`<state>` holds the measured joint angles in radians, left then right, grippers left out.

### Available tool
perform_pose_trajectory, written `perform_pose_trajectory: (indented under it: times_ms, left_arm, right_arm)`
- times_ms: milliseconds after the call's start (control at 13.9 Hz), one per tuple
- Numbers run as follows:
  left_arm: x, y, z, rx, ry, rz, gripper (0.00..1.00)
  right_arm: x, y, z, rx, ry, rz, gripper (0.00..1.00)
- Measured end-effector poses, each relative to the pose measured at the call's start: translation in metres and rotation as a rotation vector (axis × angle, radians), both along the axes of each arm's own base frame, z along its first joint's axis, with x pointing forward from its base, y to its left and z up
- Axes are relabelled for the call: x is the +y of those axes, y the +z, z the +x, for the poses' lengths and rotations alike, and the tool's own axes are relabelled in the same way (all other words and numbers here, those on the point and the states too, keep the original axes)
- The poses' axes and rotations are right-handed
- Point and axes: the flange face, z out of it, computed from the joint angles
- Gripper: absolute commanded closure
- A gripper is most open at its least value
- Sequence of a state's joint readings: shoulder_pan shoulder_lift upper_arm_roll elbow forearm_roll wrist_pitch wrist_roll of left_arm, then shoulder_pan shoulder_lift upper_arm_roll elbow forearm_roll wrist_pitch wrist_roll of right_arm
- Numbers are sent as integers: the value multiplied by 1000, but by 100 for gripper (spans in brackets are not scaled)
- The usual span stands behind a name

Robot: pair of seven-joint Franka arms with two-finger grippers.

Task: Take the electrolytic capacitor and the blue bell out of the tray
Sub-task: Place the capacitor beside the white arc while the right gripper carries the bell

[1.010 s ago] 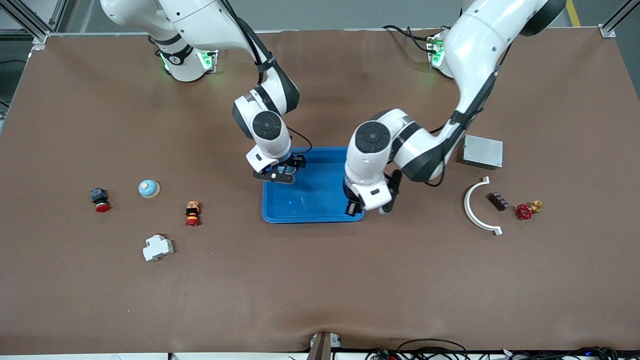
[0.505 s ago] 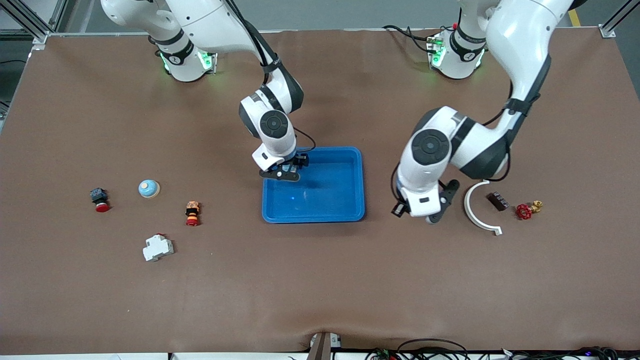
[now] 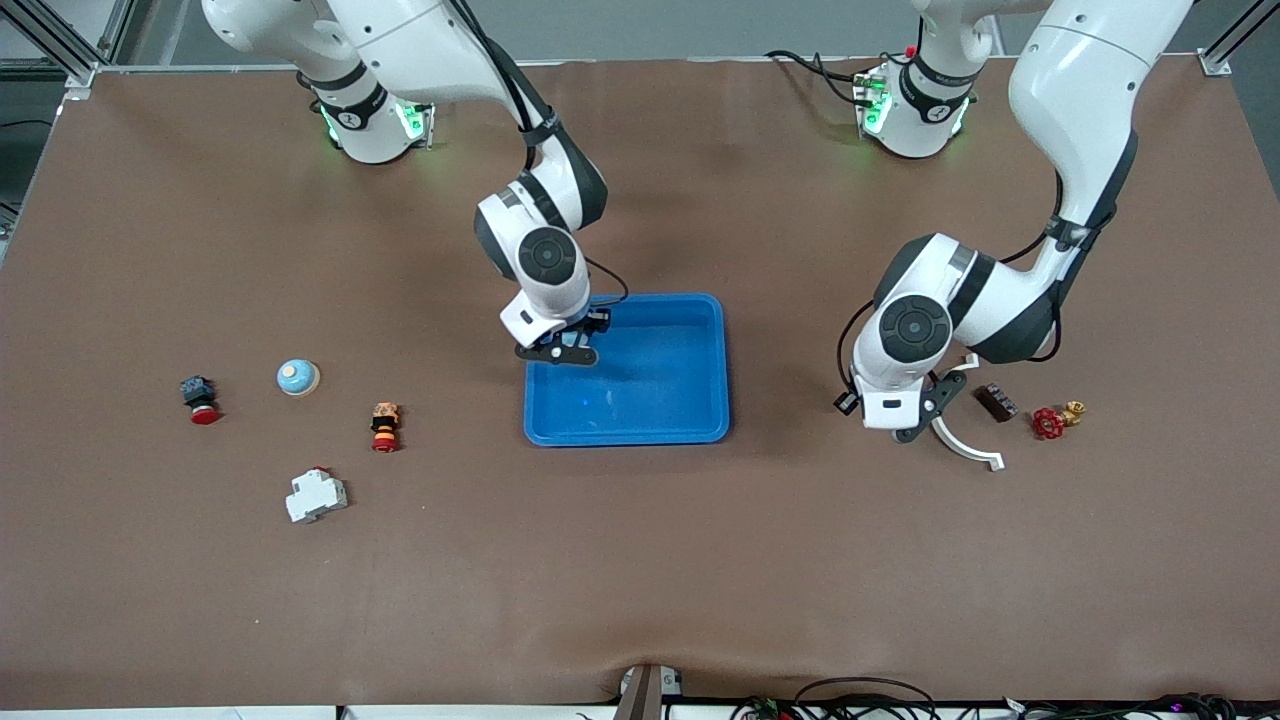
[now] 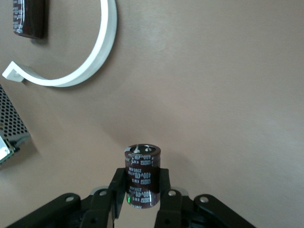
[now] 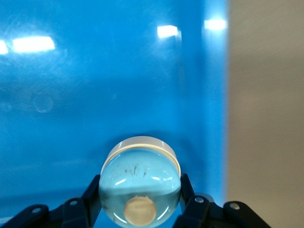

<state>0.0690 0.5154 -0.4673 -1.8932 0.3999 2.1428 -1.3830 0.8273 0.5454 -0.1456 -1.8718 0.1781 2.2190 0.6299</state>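
Note:
My right gripper (image 3: 560,352) is shut on a pale blue dome bell (image 5: 140,175) and holds it over the blue tray (image 3: 655,400) at the corner toward the right arm's base; the tray floor (image 5: 95,95) fills the right wrist view. My left gripper (image 3: 915,422) is shut on an upright dark maroon capacitor (image 4: 142,171), low over bare table between the tray and a white curved bracket (image 3: 962,442). A second bell (image 3: 298,377) sits on the table toward the right arm's end. A second capacitor (image 3: 997,401) lies beside the bracket, also in the left wrist view (image 4: 29,18).
A red valve (image 3: 1048,423) lies past the second capacitor. A perforated metal box (image 4: 9,128) shows in the left wrist view near the bracket (image 4: 80,71). Two red push buttons (image 3: 200,398) (image 3: 384,427) and a white breaker (image 3: 316,495) lie toward the right arm's end.
My left gripper has swung away from the tray's edge toward the left arm's end, stopping beside the white bracket with the capacitor. My right gripper has barely shifted over the tray corner.

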Motion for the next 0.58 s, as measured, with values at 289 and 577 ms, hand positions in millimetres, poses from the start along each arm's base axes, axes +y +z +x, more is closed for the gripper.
perform_pose_trajectory:
  times_ms: [289, 577]
  left_arm:
    - [25, -39, -14, 20, -57, 45, 100]
    - [30, -53, -16, 28, -68, 44, 100]
  right_arm:
    - [-111, 120, 82, 106, 134, 83, 100]
    - [-240, 186, 142, 79, 341, 95, 100]
